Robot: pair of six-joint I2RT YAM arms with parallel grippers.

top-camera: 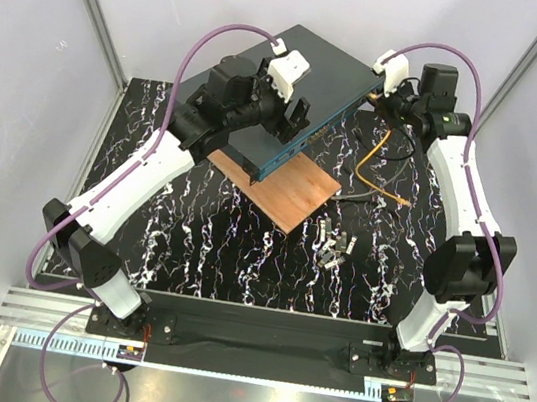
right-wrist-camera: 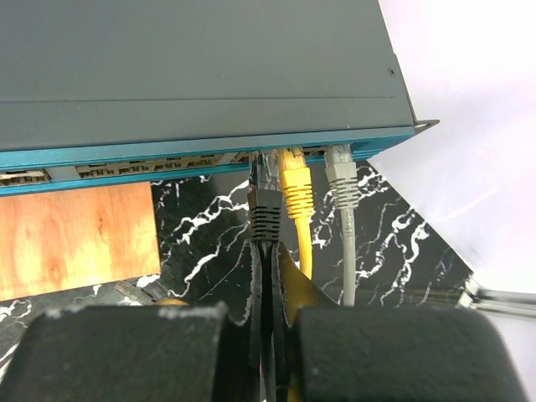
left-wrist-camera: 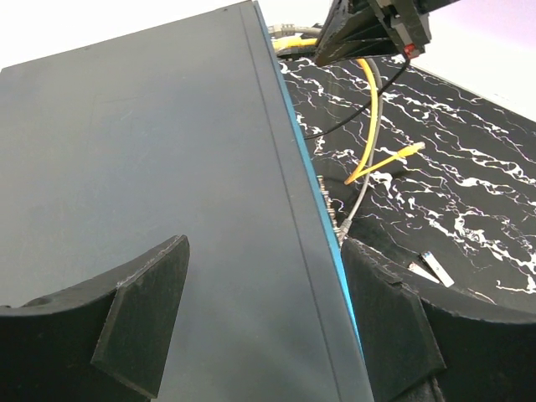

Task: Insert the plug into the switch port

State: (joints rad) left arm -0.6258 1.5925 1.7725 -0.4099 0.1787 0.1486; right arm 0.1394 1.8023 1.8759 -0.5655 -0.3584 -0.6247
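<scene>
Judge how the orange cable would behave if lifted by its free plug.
The orange cable is thin and lies in loose curves, so probably floppy and light. Its other end appears seated in the switch, so lifting far would likely tug it taut. The plug looks small, possibly slippery.

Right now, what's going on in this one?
Two arms are working at a network switch. The left gripper is open, with one finger on each side of the switch's teal front edge. Whether it touches isn't clear. The right gripper is shut just in front of the ports, and a black-booted connector runs along the seam between its fingers. Beside it, the yellow plug already sits in a port, next to a grey plug. A loose yellowish cable end lies on the table.
</scene>
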